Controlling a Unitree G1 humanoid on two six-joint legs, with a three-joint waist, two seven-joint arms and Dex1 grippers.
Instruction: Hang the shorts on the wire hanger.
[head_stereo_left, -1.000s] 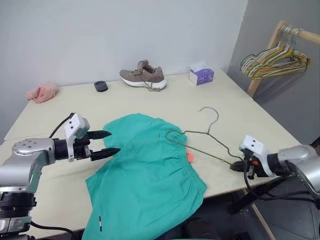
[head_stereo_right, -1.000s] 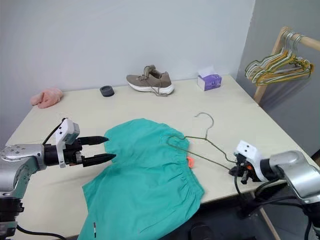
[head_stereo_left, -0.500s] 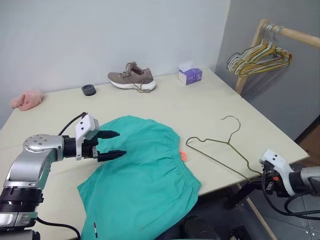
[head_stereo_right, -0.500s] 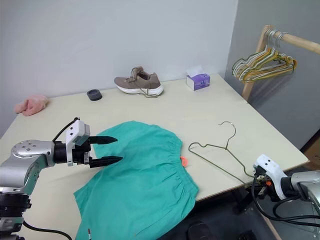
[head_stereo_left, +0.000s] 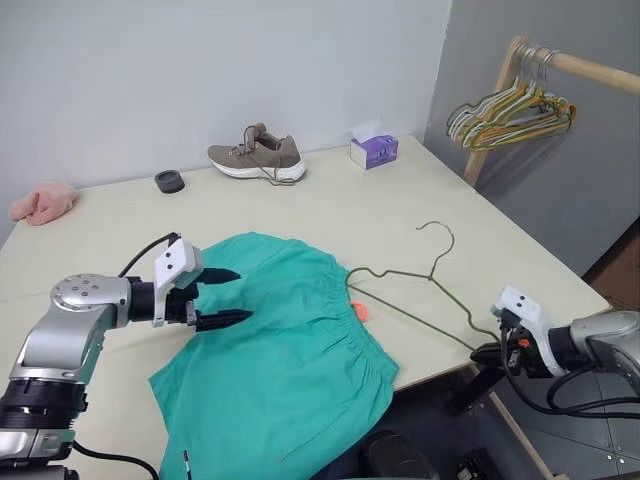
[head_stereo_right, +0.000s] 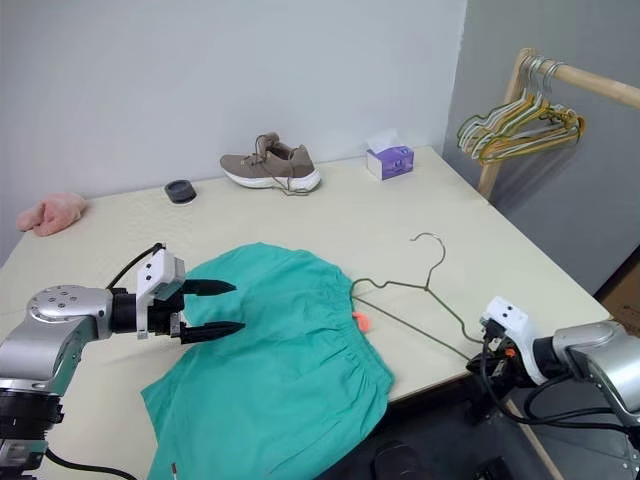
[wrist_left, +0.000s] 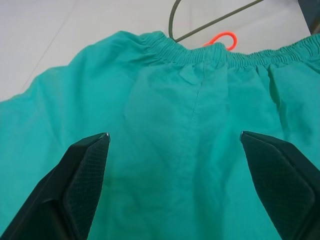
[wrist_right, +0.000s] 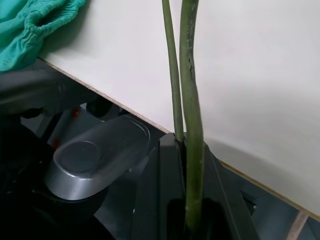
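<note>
The teal-green shorts lie flat on the table, with one leg hanging over the near edge. Their gathered waistband and small orange tag face the wire hanger. The thin olive hanger lies flat, hook pointing away, its left end just at the waistband. My left gripper is open low over the shorts' left part, one black finger on each side of the cloth's centre seam. My right gripper is shut on the hanger's right corner at the table's near edge, and the wires run out from between its jaws.
At the back of the table sit a brown shoe, a purple tissue box, a black round cap and a pink cloth. A wooden rail with bunched hangers stands off to the right.
The view has panned. The hanger's left end lay on the waistband, was pulled clear to the right, and is now back at the waistband's edge. The left gripper stays open over the shorts.
</note>
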